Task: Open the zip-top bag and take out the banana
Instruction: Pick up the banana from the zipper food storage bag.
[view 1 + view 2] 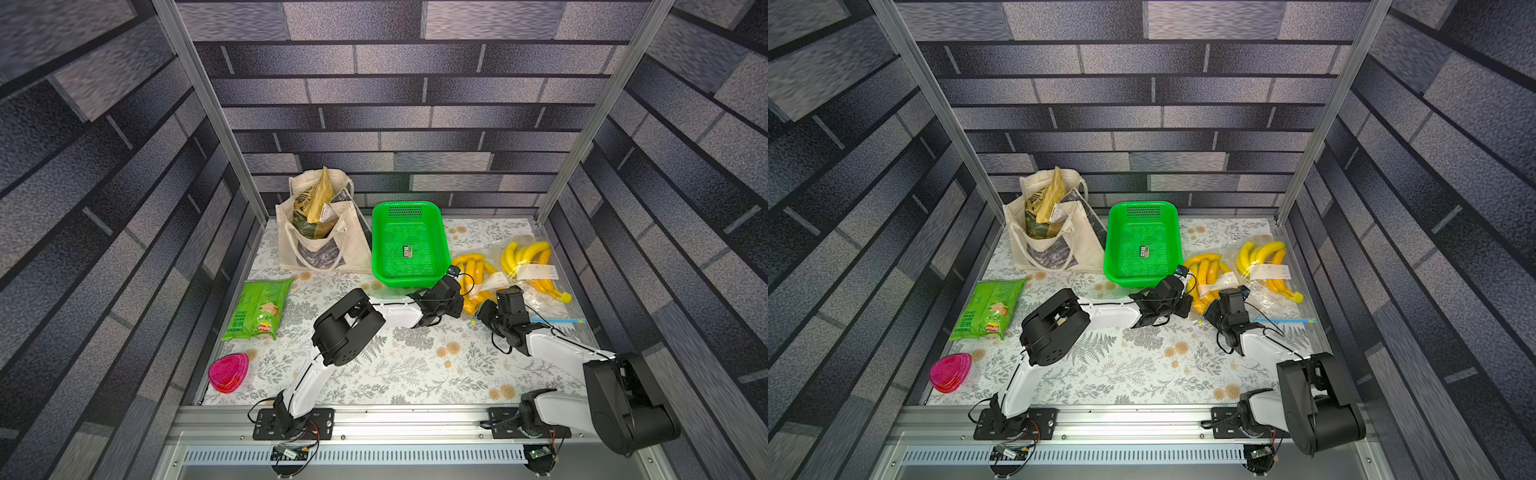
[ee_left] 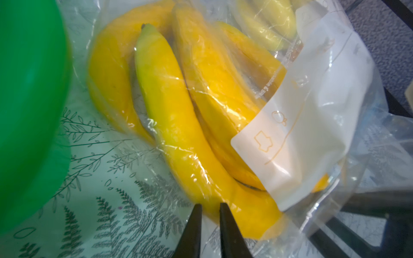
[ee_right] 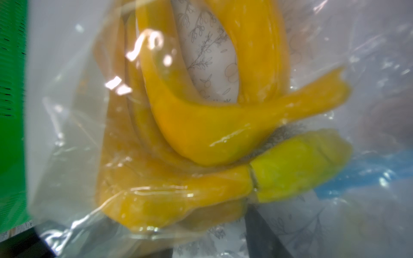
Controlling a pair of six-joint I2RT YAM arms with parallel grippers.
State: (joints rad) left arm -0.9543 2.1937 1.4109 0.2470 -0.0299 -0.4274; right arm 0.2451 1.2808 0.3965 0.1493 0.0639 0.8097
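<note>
Clear bag [image 2: 312,111]: lies on the worktop [image 1: 395,365], just beside the green basket [image 1: 409,245]; both arms reach to its near end
Banana [image 2: 174,125]: inside the bag, under the film, one of a bunch
Left tool [image 2: 210,206]: fingers nearly together at the bag's edge by the banana's end; I cannot tell whether film is pinched between them
Right tool [image 1: 484,311]: at the same bag, jaws apart, gripping nothing that I can make out
Done: seemingly nothing; no opening shows in the film
To do: part the seal, then draw the banana out
Second bag [image 1: 536,270]: more bananas, just beyond the first, away from both tools
</note>
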